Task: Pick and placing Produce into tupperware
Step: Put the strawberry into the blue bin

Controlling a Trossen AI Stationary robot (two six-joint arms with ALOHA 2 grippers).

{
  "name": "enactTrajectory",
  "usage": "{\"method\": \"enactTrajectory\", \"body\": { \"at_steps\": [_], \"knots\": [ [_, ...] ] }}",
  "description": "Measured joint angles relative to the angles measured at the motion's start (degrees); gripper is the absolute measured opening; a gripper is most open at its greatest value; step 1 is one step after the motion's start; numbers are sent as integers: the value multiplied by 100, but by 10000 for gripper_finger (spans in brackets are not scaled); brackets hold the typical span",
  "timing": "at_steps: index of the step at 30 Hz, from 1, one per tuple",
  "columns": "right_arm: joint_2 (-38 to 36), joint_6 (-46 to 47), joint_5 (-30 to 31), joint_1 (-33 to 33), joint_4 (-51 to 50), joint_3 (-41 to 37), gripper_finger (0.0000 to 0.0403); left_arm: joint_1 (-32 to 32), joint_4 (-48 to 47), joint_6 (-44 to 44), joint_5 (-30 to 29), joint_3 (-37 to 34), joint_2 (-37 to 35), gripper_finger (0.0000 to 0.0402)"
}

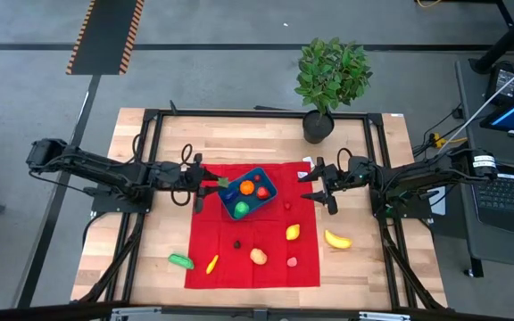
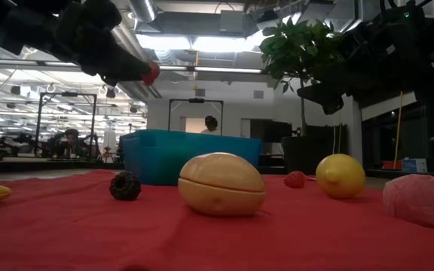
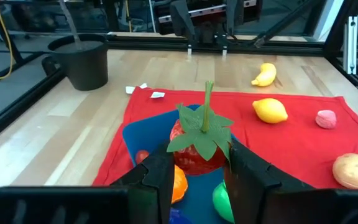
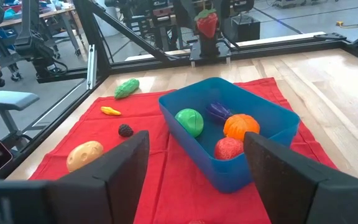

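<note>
Nearest, on the red cloth (image 1: 252, 259): potato (image 1: 258, 256), lemon (image 1: 293, 233), dark berry (image 1: 236, 242). Farther, blue tupperware (image 1: 262, 204) at cloth's 12 o'clock, holding green, orange and red produce. Left hand (image 1: 214, 185) at tupperware's 9 o'clock edge, clamped on strawberry (image 3: 199, 142). Right hand (image 1: 319, 191) at 3 o'clock, wide, empty.
</note>
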Motion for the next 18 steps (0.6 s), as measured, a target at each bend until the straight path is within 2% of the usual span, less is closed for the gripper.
{"method": "enactTrajectory", "body": {
  "at_steps": [11,18],
  "knots": [
    [0,-120,0,0,0,2,264,0,-9,-77,-101,2,72,105],
    [0,-118,0,0,-4,2,264,6,-135,30,-100,464,816,105]
  ]
}}
